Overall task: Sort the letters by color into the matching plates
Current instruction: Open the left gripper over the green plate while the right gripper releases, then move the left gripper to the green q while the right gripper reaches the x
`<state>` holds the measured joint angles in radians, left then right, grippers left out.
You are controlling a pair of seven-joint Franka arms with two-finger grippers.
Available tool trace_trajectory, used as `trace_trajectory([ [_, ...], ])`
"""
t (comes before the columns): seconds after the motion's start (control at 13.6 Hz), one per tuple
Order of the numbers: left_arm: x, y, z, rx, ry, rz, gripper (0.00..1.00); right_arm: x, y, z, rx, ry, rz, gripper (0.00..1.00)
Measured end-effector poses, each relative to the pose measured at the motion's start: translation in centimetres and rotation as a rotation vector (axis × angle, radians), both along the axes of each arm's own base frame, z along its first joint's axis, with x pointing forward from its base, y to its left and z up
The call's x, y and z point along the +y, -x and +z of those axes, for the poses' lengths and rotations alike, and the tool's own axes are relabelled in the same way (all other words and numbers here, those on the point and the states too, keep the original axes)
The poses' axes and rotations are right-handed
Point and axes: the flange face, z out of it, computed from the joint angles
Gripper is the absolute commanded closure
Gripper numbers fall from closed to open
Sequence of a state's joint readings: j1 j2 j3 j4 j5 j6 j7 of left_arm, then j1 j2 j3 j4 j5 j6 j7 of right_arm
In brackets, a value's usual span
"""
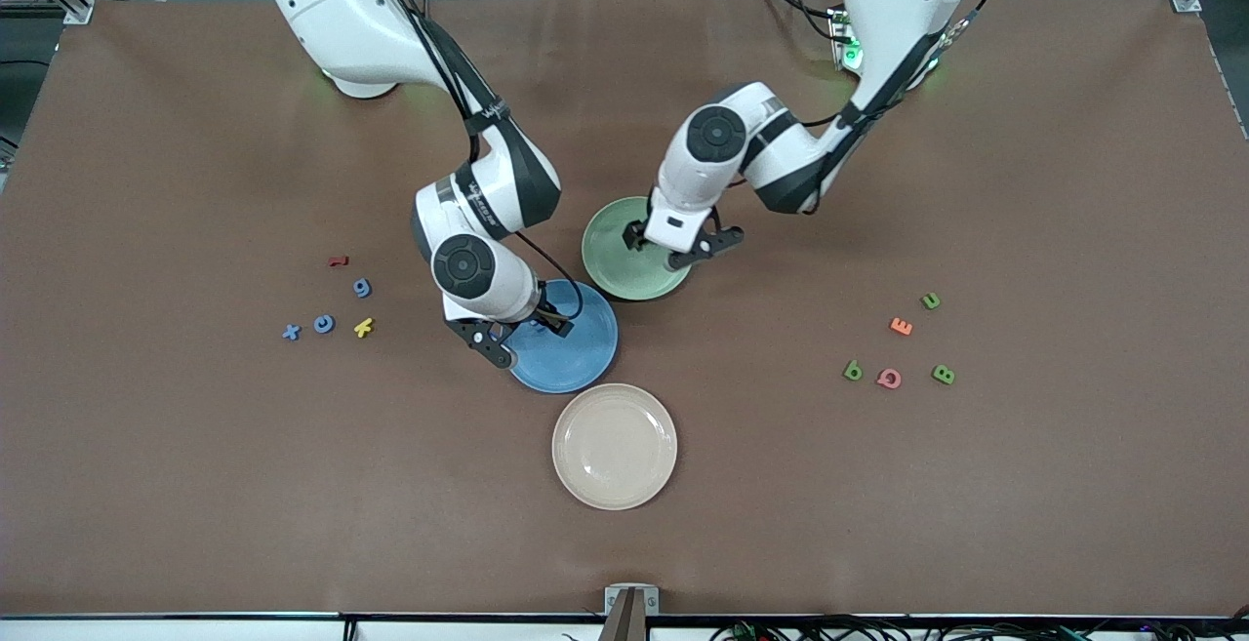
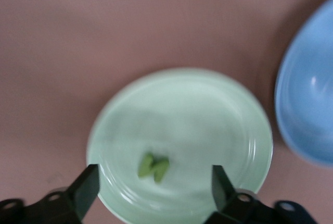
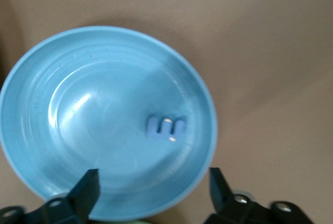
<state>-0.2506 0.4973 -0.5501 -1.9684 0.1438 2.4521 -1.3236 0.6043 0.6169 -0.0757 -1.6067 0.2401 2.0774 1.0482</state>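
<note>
**Over both plates: claws spread wide, one letter lying in each**

Near the middle of the brown, matte-covered bench, three round, shallow, glossy plates are grouped. The pale green plate is set closest to the robots' edge, the blue plate just beside it toward the front edge, and a cream plate nearest the front edge.

The left claw is held over the green plate with its fingers spread wide and nothing between them. A small, chunky green letter is seen lying in that plate; its shape cannot be read. The right claw is held over the blue plate, likewise wide and unloaded. A blue m with a soft, foam-like look lies in the blue plate.

Toward the right arm's end of the bench, a blue x, blue c and blue g are scattered with a yellow letter and a red letter. Toward the left arm's end, a green u, green p and green B lie near an orange E and a pink Q.
</note>
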Motion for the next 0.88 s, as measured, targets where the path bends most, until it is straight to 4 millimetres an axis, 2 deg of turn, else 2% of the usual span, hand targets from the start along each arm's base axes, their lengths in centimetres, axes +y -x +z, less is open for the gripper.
trace_trajectory([
  [0.07,1.8,-1.7,1.3,-0.010,-0.023,0.021,0.00,-1.5,-0.4,2.2,0.011,0.008,0.042,0.00],
  [0.22,5.8,-4.6,4.0,-0.049,-0.075,0.035,0.00,-6.2,-1.9,6.3,0.021,0.010,0.128,0.00],
  [0.37,9.6,-6.7,6.1,-0.066,-0.115,0.023,0.00,-11.8,-3.3,8.7,0.032,-0.011,0.211,0.00],
  [0.59,14.7,-9.1,7.2,-0.060,-0.151,-0.006,0.00,-18.3,-4.7,8.6,0.050,-0.008,0.340,0.00],
  [0.74,18.1,-10.5,6.9,-0.055,-0.163,-0.032,0.00,-21.5,-4.9,7.7,0.064,-0.002,0.444,0.00],
  [0.88,21.9,-11.8,6.2,-0.060,-0.199,-0.080,0.00,-25.5,-5.4,7.0,0.071,-0.036,0.545,0.00],
])
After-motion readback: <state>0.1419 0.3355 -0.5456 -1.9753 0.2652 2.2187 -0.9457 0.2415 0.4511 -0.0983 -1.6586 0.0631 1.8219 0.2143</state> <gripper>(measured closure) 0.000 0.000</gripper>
